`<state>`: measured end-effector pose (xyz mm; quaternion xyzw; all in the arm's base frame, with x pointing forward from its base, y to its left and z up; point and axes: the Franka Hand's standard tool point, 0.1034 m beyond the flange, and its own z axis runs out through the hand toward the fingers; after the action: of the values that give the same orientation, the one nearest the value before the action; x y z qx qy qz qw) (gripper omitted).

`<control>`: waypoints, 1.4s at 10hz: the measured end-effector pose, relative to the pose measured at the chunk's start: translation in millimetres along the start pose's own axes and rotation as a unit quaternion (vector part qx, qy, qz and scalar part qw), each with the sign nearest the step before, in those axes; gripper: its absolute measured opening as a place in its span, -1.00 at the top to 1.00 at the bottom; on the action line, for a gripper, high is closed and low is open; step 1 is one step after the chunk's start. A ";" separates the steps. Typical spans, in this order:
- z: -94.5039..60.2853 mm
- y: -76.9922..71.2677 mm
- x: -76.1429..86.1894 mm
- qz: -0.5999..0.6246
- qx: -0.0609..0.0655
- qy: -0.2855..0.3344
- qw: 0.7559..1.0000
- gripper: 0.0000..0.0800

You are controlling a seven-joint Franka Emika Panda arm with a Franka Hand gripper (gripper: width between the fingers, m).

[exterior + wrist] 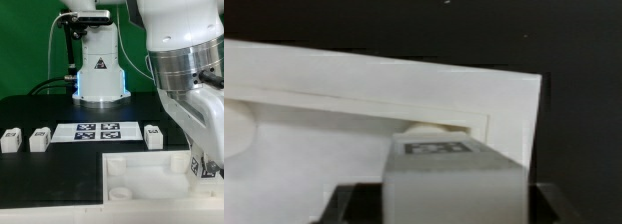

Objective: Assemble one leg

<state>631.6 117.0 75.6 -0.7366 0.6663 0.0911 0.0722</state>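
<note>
My gripper [204, 160] is at the exterior view's right, over the right corner of the large white panel [140, 183]. It is shut on a white leg [197, 167] whose marker tag faces outward. In the wrist view the leg [450, 170] stands between my dark fingers [359, 200], tag at its far end. That end meets a round corner socket [434, 128] of the panel [331, 100]. I cannot tell whether it is seated in the socket.
Two loose legs [11, 139] [39, 139] lie at the exterior view's left and another [154, 136] lies right of the marker board [100, 131]. The robot base [98, 75] stands behind. The panel's near edge runs along the table front.
</note>
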 end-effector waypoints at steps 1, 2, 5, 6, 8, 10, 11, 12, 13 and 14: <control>0.6 0.2 -0.1 -0.018 0.000 0.000 1.000 0.06; 1.9 1.0 -0.7 -0.065 -0.002 0.000 0.998 -0.39; 4.1 2.3 -1.1 -0.271 -0.008 0.003 0.963 -0.61; 4.3 2.4 -0.8 -0.315 -0.008 0.003 0.949 -0.61; 4.3 2.4 -0.4 -0.423 -0.009 0.002 0.906 -0.62; 2.3 -0.1 3.1 -0.586 -0.018 0.019 0.810 -0.62; 1.3 -2.8 4.6 -0.626 -0.014 0.024 0.779 -0.62; 1.2 -4.2 5.6 -0.635 -0.010 0.026 0.772 -0.62; 1.4 -4.1 5.0 -0.627 -0.010 0.026 0.779 -0.29; 1.5 -4.1 4.7 -0.624 -0.010 0.026 0.781 -0.29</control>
<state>636.0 113.2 73.0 -0.9941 0.0611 0.0133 0.0889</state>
